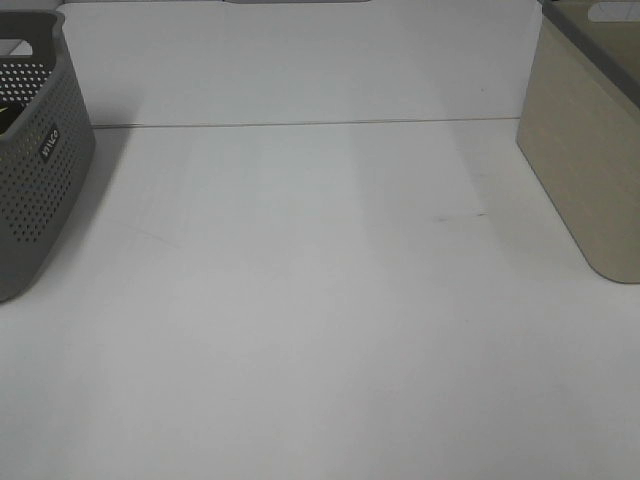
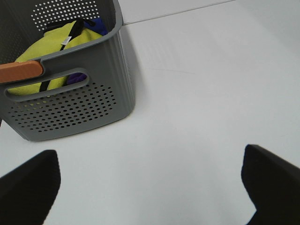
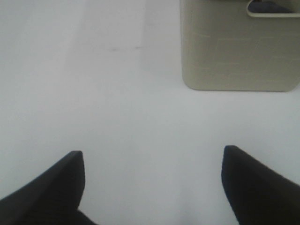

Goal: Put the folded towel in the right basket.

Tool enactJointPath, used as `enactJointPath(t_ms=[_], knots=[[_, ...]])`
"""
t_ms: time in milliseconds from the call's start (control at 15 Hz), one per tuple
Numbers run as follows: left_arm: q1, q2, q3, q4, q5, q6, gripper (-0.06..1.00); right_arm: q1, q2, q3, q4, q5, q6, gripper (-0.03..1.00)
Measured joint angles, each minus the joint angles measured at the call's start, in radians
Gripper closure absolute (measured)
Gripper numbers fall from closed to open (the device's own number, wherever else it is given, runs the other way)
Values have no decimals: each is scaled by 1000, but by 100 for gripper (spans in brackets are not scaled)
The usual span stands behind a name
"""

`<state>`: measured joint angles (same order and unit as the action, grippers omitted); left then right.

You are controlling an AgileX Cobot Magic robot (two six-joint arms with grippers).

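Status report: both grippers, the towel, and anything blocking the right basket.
Left gripper and right gripper open, empty. No folded towel on table. Beige right basket unobstructed.

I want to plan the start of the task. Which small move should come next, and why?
Probably the left end effector should move toward the grey basket and reach down to the yellow-green cloth inside. Both end effectors are open and empty, the white table shows no towel, and the beige basket waits on the right.
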<state>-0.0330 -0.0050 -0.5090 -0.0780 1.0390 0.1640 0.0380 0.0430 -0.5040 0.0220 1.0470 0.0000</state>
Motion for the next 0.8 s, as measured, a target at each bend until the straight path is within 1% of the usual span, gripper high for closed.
enactJointPath(t_ms=[133, 800], knots=[[0, 0, 0, 0, 0, 0, -4, 0, -47, 0, 0, 2, 0, 22], [0, 0, 0, 0, 0, 0, -4, 0, -47, 0, 0, 7, 0, 22]])
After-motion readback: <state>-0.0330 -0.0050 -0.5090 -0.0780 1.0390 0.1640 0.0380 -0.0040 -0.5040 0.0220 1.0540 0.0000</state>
